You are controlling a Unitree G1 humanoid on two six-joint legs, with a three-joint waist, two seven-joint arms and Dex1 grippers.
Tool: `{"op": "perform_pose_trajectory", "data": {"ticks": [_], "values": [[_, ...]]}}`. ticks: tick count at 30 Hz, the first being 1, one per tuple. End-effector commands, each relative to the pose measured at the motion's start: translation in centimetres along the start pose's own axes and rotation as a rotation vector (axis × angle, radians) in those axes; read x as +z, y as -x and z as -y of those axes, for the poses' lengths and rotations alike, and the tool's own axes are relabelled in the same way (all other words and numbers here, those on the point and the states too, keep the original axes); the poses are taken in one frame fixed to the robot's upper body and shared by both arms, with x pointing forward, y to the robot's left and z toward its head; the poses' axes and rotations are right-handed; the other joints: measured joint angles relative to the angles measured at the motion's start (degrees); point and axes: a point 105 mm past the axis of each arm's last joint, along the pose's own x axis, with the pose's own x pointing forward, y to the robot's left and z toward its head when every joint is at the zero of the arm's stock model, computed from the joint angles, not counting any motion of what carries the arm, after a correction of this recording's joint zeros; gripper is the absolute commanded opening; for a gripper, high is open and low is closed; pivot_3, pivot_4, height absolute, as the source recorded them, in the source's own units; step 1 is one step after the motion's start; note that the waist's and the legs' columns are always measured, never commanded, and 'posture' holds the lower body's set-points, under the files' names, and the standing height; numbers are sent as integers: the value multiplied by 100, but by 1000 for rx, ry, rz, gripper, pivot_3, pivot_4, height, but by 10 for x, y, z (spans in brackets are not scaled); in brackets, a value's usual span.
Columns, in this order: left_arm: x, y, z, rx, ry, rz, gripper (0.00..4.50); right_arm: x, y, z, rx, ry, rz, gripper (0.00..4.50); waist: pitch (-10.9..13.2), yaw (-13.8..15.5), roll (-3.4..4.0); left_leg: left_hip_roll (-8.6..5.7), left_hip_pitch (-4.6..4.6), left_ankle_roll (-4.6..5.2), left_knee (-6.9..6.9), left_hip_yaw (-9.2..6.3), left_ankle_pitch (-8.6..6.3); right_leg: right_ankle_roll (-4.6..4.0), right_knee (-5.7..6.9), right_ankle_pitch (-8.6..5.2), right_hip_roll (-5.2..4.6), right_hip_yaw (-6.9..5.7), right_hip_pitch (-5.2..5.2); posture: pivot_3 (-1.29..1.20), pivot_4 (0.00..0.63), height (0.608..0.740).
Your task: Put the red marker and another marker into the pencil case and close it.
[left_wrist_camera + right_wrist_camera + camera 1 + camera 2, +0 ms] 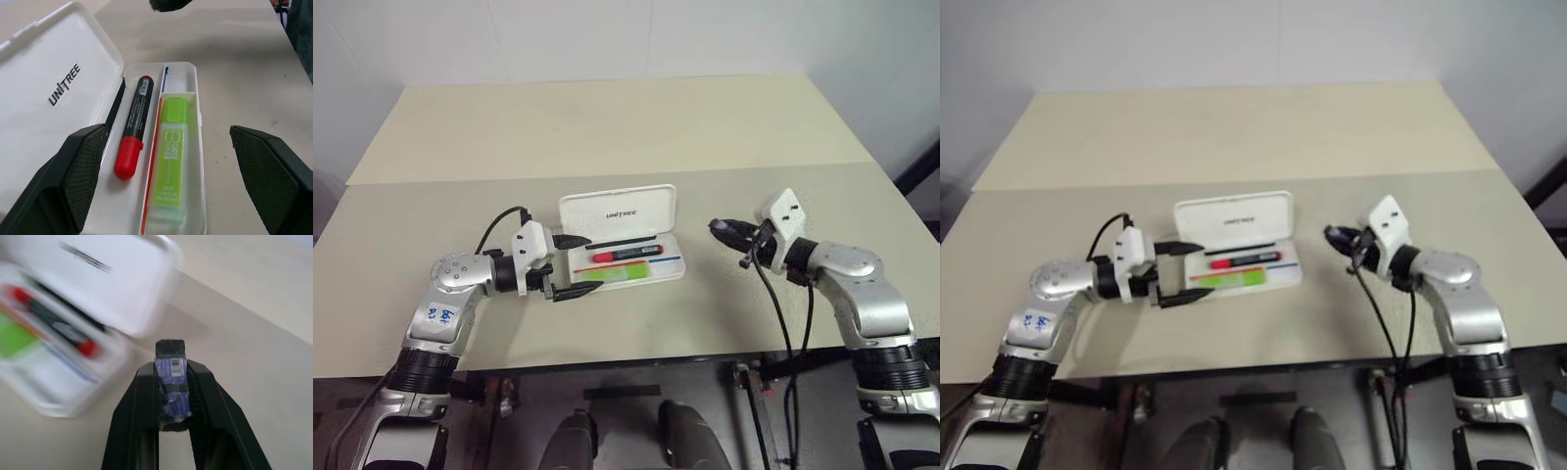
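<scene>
1. The right gripper is clamped on a small dark block with a blue label, its two black fingers pressed against the block's sides; it hangs above the table, at about 3 o'clock from the pencil case and apart from it.
2. The left gripper stands with its fingers spread wide and nothing between them. It sits at the case's 9 o'clock end, one finger near the hinge side, the other near the front edge.
3. The pencil case lies open near the table's middle, its lid raised at 12 o'clock with the "UNITREE" lettering facing up.
4. The red marker lies in the tray's back compartment, next to the lid, lengthwise along the case.
5. The lime-green marker lies in the front compartment, parallel to the red one, at its 6 o'clock side in the head view.
6. A thin red-and-blue stick runs lengthwise between the two markers.
</scene>
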Motion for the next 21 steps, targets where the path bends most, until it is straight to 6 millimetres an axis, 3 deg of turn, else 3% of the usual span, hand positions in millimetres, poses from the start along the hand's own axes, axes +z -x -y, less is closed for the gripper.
{"op": "perform_pose_trajectory", "data": {"ticks": [1, 5, 12, 21], "values": [[8, 2, 0, 2, -30, 24, 4272, 7, -8, -31, 237, 75, 18, 413, 0, 9, -1, 2, 0, 0, 1, -2, 0, -1, 2, 0, 3, -1, 0, 0, 150, 740], [9, 2, 0, -2, -34, 25, 4272, 1, -23, -42, 354, 151, -13, 413, 1, 27, -2, -3, 0, -1, 9, -1, 0, -1, 5, 0, -4, 1, 0, 0, 150, 740], [11, 3, 1, -7, -38, 21, 4272, 2, -46, -33, 426, 225, -29, 413, 2, 32, -3, -7, -1, -3, 7, 1, 1, 2, 2, 2, -12, 2, -3, 0, 150, 740], [11, 6, 2, 12, -37, 19, 4272, 0, -52, -27, 500, 254, -55, 413, 2, 33, -3, -5, -6, -6, 2, 0, -2, -1, -10, 0, -14, -1, -4, 0, 150, 740]]}}
